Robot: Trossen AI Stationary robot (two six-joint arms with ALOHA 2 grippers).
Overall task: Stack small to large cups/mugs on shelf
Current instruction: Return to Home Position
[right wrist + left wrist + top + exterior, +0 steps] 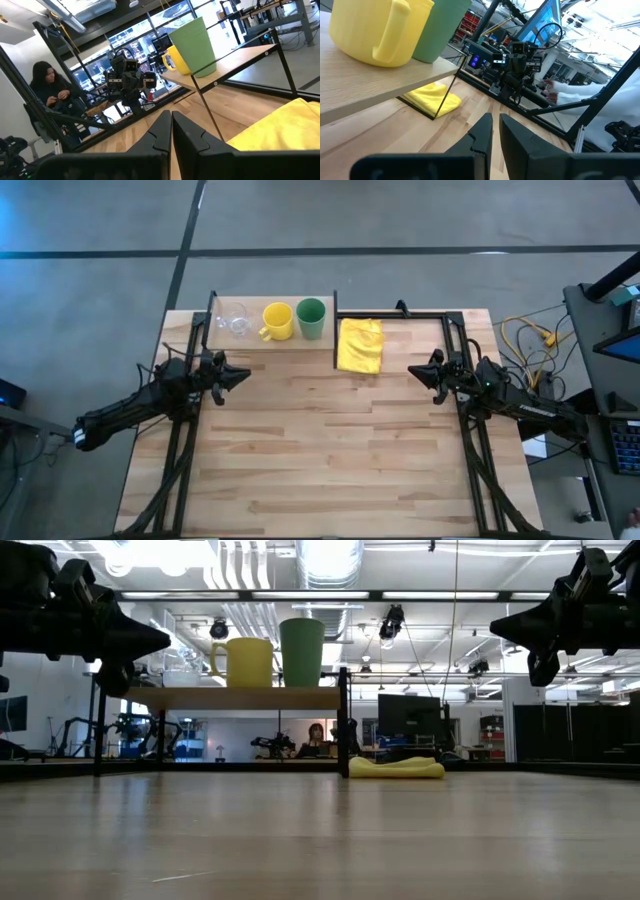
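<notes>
The plank tabletop [330, 470] carried the raised shelf [290, 343] at its far left, a light board in a black frame. Both arms were held well above the table near its sides. The left gripper [245, 376] sat just in front of the shelf's left end, its fingers drawn together with only a sliver between them, holding nothing. The right gripper [410, 370], well apart from the shelf and near the yellow cloth [360, 346], was closed tight and also empty.

On the board stood the green cup [311, 318] at the right, the yellow mug [278, 321] touching or just beside it, and the clear glass cup [236, 320] at the left, all upright.

The likely risk lay with the left arm: a swing toward the shelf's frame could jolt the board and tip the light glass cup off its edge.
</notes>
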